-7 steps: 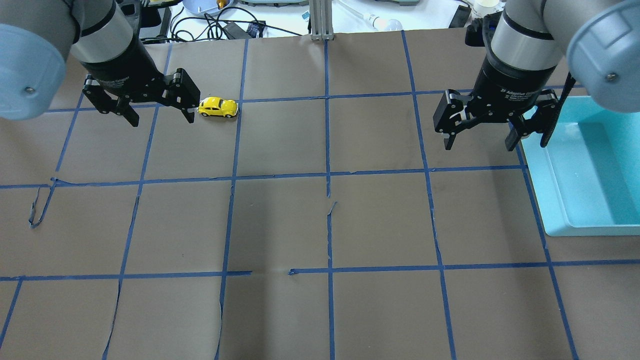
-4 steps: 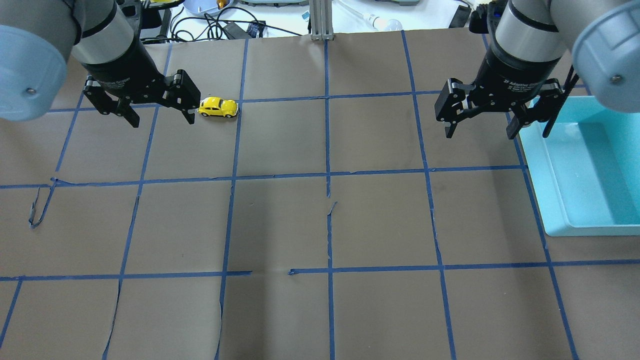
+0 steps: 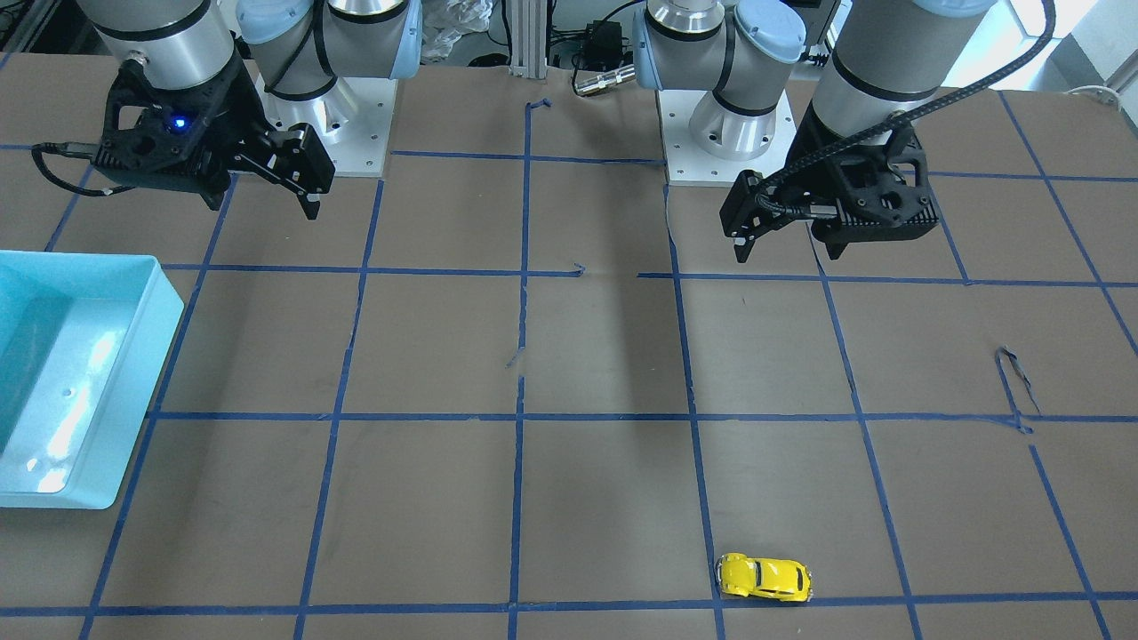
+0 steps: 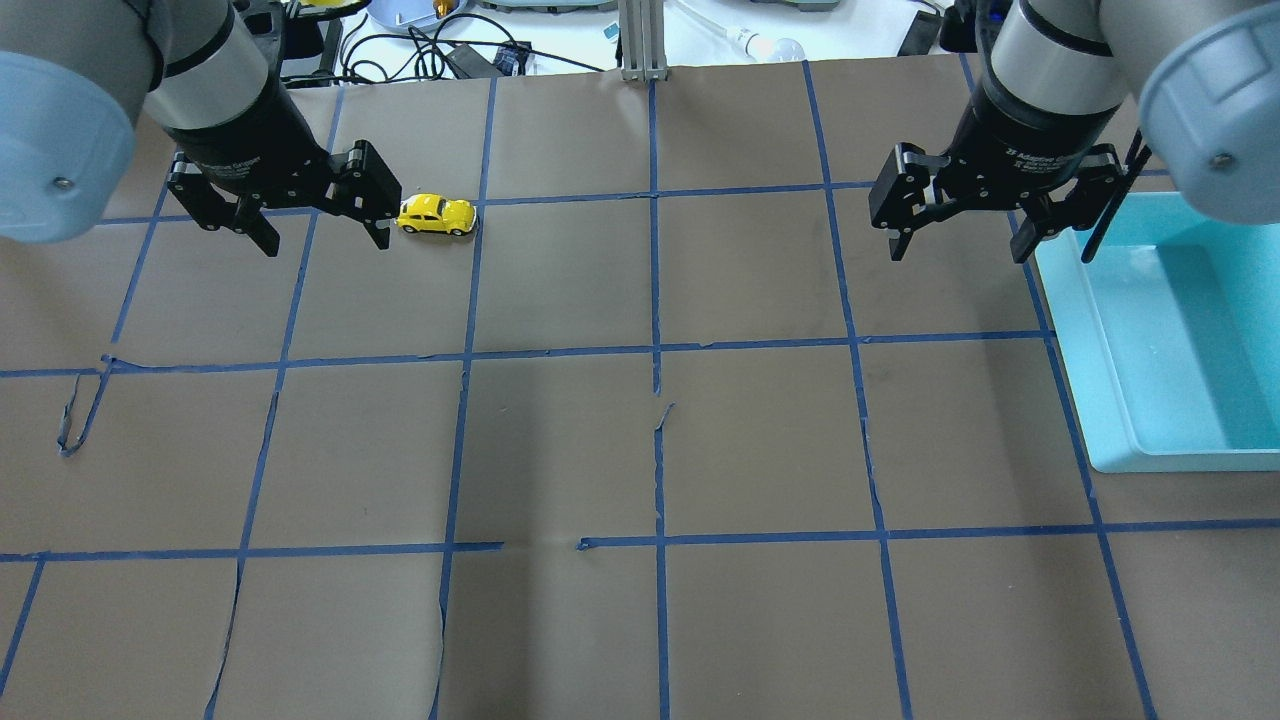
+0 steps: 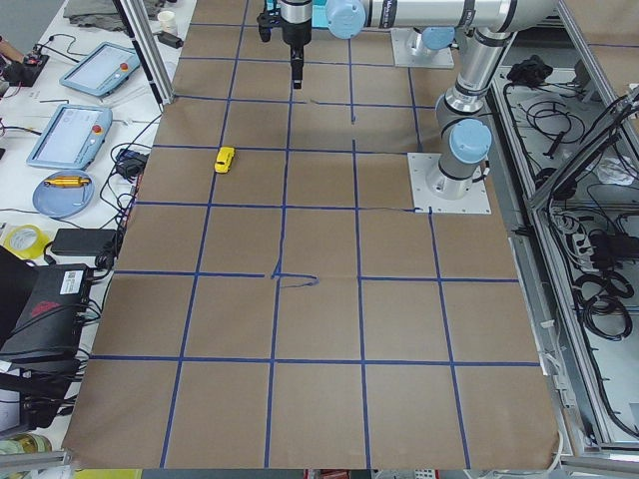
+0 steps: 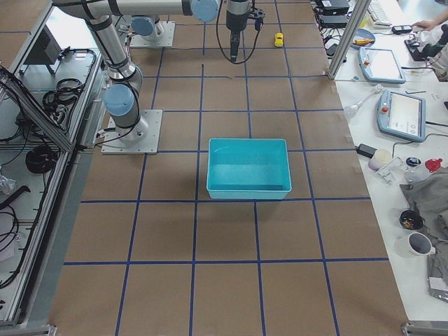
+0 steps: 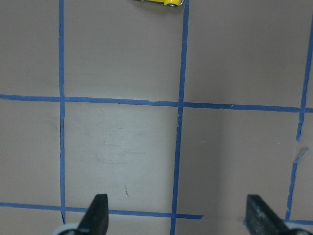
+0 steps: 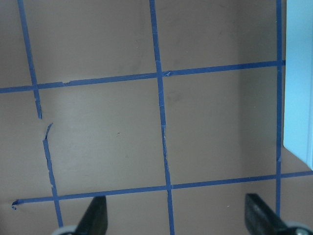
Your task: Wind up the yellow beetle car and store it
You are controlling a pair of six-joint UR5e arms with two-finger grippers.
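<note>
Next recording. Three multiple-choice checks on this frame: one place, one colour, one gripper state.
1. Where is the yellow beetle car? A) in a gripper B) on the table C) in a drawer
2. The bin is: A) red B) turquoise C) black
3. The right gripper is: A) open, empty B) shut C) shut on a block
Key: 1B, it stands on the brown surface, untouched; 2B, the overhead view shows turquoise walls; 3A, its wrist view shows it spread wide, nothing held.

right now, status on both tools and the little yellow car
Left tool open, empty; right tool open, empty. Small glossy yellow beetle toy car on its wheels, ungripped. Nothing seen between it and the light-blue plastic bin.
</note>
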